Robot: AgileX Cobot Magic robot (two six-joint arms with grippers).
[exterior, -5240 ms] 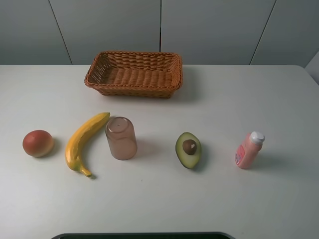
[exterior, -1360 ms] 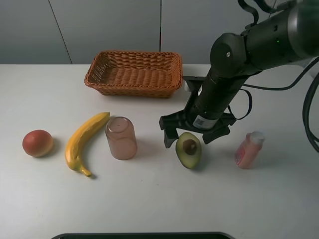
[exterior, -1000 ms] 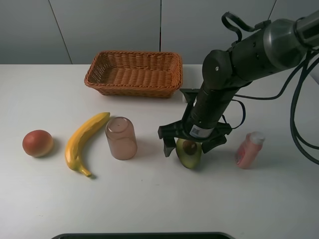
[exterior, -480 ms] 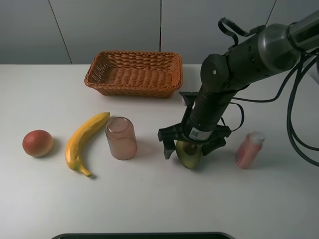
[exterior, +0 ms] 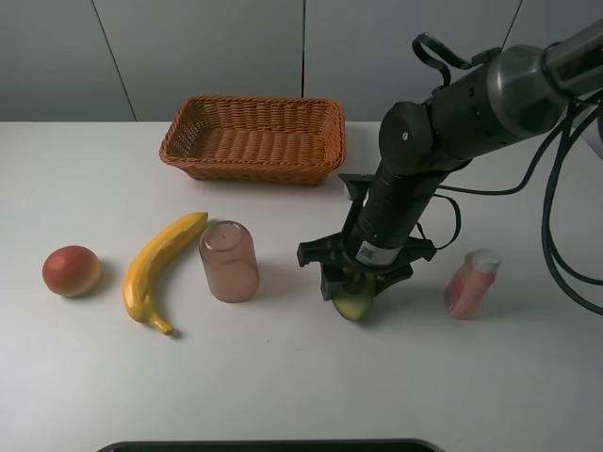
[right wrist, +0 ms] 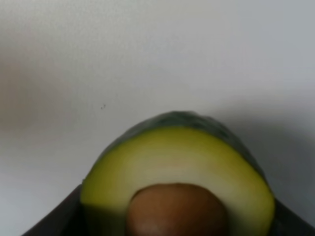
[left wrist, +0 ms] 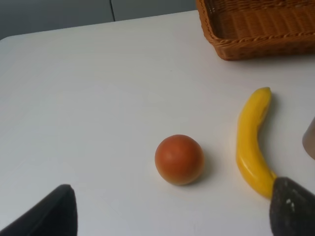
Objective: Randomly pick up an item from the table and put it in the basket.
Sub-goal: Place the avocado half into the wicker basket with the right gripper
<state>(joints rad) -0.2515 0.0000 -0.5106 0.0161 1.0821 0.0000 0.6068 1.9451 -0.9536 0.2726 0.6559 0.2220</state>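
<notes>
Avocado half (exterior: 351, 303) lies on the table (exterior: 283, 377), the right gripper (exterior: 356, 284) closed on its two flanks; we judge it light, firm, with slippery rounded skin; the widest middle seems the safest hold.

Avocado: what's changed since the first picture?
The right gripper came in, dropped over the avocado and closed on it; the avocado is still on the table. Basket, banana, cup, bottle and orange fruit haven't moved.
</notes>
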